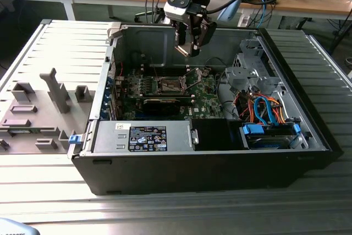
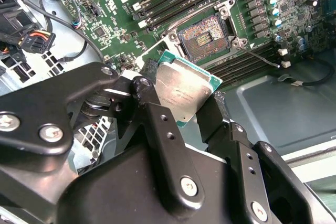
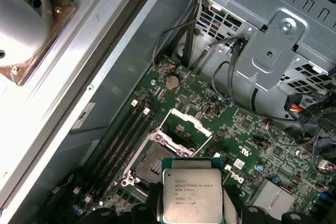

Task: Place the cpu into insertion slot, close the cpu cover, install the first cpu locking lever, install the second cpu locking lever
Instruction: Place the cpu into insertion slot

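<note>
My gripper (image 1: 191, 48) hangs inside the open computer case, above the green motherboard (image 1: 206, 100). It is shut on the cpu (image 2: 185, 92), a silver-topped square chip held by two opposite edges between the black fingers (image 2: 152, 108). In the first wrist view the cpu (image 3: 191, 195) hovers just off the insertion slot (image 3: 152, 162). The slot's dark pin field is bare (image 2: 205, 38). The cpu cover (image 3: 185, 125) stands swung up and open beside the slot. A thin wire locking lever (image 2: 262, 57) sticks out free next to the socket.
Black memory slots (image 3: 123, 135) run along one side of the socket. A metal drive cage (image 1: 247, 70) with orange and blue cables (image 1: 264, 111) fills the exterior view's right of the case. The power supply (image 1: 146, 136) sits at the front. A grey fixture (image 1: 44, 103) lies outside the case, at the exterior view's left.
</note>
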Action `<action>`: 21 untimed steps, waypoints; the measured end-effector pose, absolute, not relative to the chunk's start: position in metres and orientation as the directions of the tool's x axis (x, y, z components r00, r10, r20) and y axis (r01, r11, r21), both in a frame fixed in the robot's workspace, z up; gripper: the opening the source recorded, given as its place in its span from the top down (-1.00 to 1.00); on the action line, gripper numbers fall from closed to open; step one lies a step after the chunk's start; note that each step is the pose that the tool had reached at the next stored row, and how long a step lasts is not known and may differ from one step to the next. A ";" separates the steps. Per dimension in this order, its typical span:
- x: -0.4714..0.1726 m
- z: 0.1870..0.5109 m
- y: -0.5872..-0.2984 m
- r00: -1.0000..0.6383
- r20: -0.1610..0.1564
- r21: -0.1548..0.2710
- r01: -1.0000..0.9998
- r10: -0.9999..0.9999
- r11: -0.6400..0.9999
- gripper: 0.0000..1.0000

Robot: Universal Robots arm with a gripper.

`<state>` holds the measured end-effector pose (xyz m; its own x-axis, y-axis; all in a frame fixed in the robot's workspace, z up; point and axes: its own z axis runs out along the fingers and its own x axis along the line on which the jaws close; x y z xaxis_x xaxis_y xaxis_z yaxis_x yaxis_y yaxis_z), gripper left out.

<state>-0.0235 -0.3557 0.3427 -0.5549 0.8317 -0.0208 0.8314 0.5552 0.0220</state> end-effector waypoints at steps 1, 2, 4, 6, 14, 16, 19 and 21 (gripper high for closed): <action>-0.024 0.343 -0.356 -0.554 -0.021 0.022 0.832 0.832 0.555 -0.09; -0.024 0.343 -0.356 -0.554 -0.021 0.022 0.832 0.832 0.554 -0.09; -0.024 0.343 -0.356 -0.553 -0.021 0.022 0.833 0.833 0.554 -0.09; -0.024 0.343 -0.356 -0.552 -0.021 0.022 0.833 0.833 0.553 -0.09; -0.024 0.343 -0.356 -0.549 -0.021 0.022 0.835 0.835 0.550 -0.09; -0.024 0.343 -0.356 -0.549 -0.021 0.022 0.835 0.836 0.549 -0.09; -0.024 0.343 -0.356 -0.547 -0.021 0.022 0.837 0.837 0.547 -0.09; -0.024 0.343 -0.356 -0.546 -0.021 0.022 0.837 0.838 0.546 -0.09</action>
<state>-0.0235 -0.3557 0.3427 -0.5460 0.8375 -0.0208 0.8372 0.5464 0.0220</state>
